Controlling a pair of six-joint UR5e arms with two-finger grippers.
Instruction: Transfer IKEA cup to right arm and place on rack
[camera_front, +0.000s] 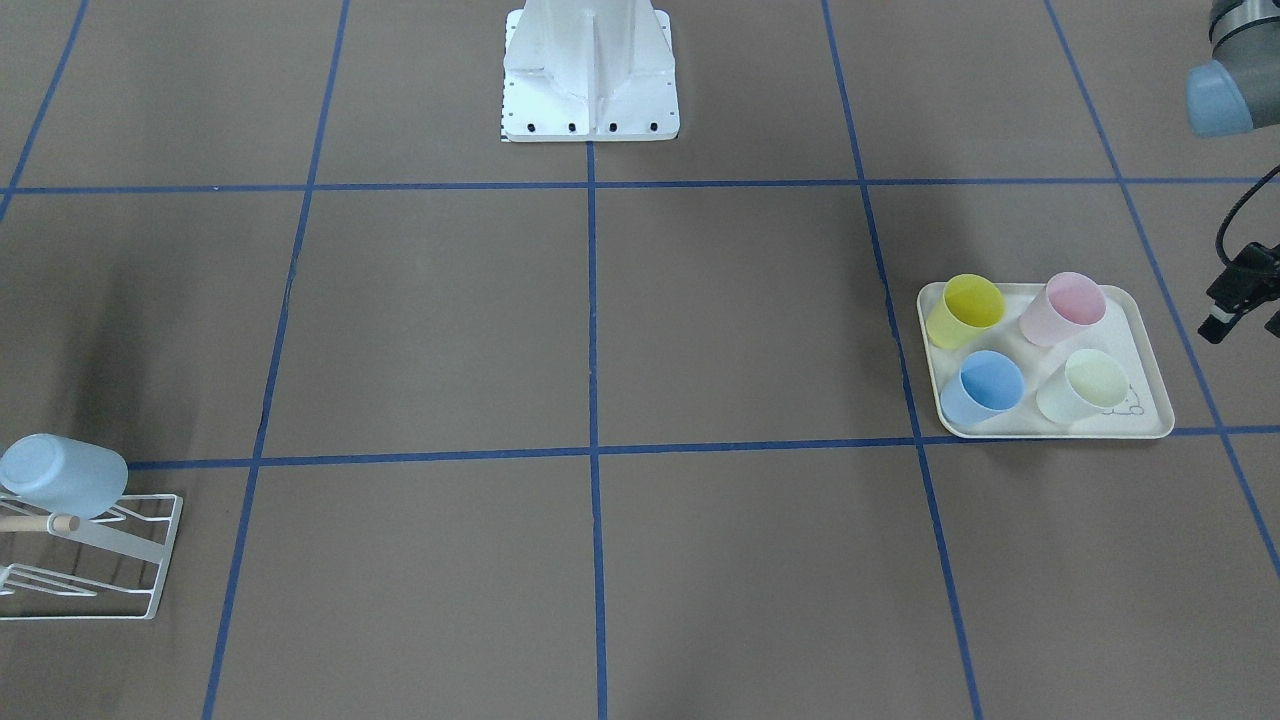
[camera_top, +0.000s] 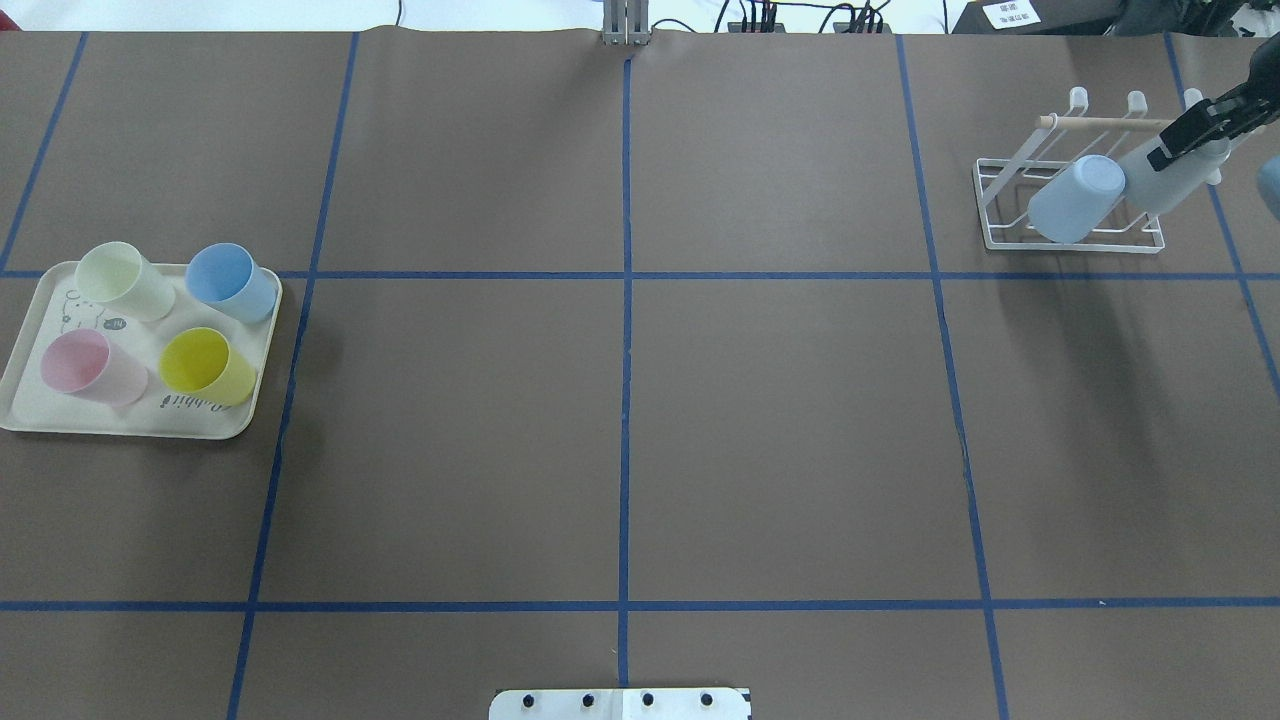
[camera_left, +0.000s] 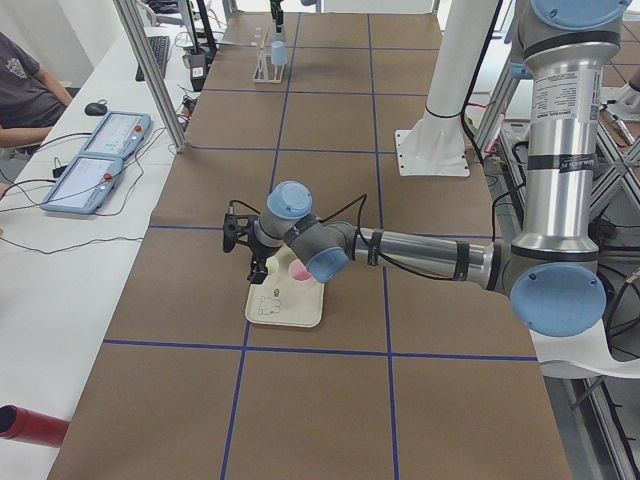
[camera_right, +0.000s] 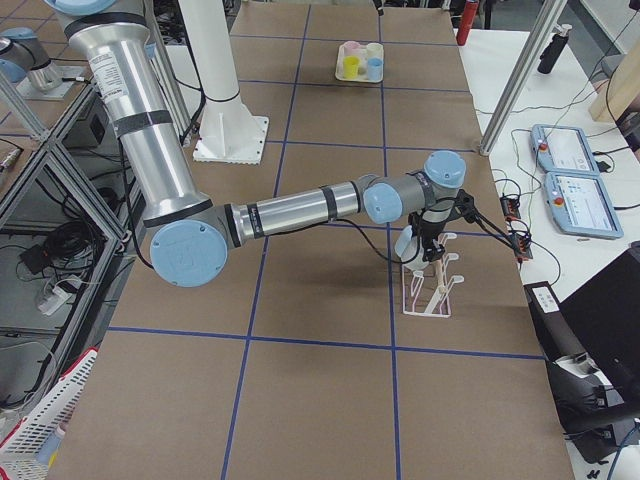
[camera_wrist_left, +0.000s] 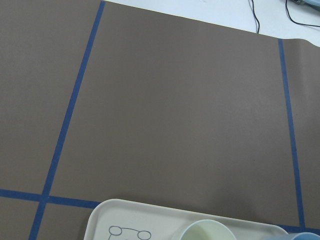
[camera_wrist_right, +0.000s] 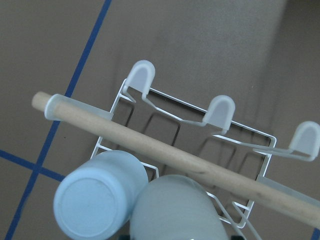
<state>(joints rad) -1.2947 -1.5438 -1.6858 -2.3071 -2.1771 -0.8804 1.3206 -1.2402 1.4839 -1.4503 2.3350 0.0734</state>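
Observation:
The white wire rack with its wooden dowel stands at the far right. A pale blue cup hangs upside down on a prong; it also shows in the front view and the right wrist view. My right gripper is at the rack, shut on a pale grey cup held tilted beside the blue one; the grey cup fills the bottom of the right wrist view. My left gripper hovers by the cream tray; it is open.
The tray holds a yellow cup, a pink cup, a blue cup and a pale green cup. The robot's white base stands at the table's middle edge. Operator tablets lie on a side desk.

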